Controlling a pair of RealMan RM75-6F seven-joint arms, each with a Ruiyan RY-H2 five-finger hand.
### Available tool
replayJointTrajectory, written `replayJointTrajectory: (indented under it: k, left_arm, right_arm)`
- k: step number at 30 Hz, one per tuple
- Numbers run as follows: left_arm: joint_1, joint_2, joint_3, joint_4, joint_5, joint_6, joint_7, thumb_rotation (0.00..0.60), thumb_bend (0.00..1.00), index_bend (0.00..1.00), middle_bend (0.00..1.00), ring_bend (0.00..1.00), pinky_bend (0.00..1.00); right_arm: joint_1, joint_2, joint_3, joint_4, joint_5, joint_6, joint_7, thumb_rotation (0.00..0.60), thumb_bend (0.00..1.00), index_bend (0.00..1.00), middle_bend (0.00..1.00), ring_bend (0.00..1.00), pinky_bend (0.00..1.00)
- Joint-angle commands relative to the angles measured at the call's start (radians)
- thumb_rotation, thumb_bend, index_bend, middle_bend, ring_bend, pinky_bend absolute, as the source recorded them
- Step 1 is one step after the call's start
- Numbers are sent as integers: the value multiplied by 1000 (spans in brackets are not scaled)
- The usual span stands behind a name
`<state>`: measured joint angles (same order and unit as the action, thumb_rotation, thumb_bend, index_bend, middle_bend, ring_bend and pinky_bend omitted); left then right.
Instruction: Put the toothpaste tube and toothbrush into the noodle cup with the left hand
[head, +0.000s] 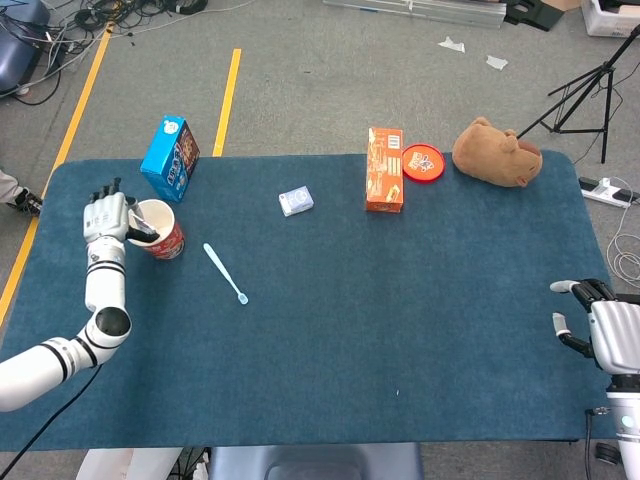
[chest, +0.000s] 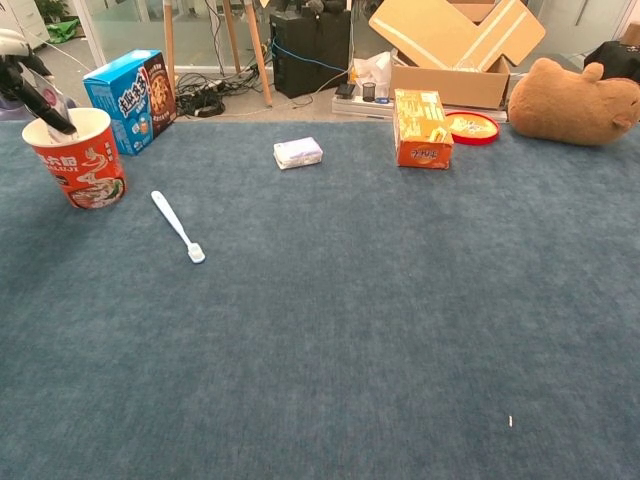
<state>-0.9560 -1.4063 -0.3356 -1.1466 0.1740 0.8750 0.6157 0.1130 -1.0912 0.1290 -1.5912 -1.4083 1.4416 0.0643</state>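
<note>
Toothbrush (head: 225, 272) — right of left robot hand (head: 107, 215)

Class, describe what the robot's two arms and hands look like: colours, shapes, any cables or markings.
The left hand is pale grey metal with dark fingers, on a white, tube-shaped arm with black rings and a round black-capped joint. A thin black cable hangs below it. The right hand is the same grey and black, boxy at the palm. No markings are legible.
</note>
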Motion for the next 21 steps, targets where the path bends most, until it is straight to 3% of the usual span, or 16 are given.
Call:
replayJointTrajectory:
  k: [1,10,21]
  left_arm:
    - [-1,-5,-1,6,-1,-4,2,600,0,786,31,0,0]
    - [-2,-16,-8,24,-7,-12,4,600,0,715,31,0,0]
    - [-7,-29,-14,44,-24,-19,17,600,0,697,31,0,0]
  right_arm:
    - [0,0,0,0,0,0,1,600,351,389,420,290,560]
    - [0,1,0,0,-1,-1,3,600,351,389,420,290,560]
    - [1,0,-1,0,0,-5,3,600,351,389,420,290,560]
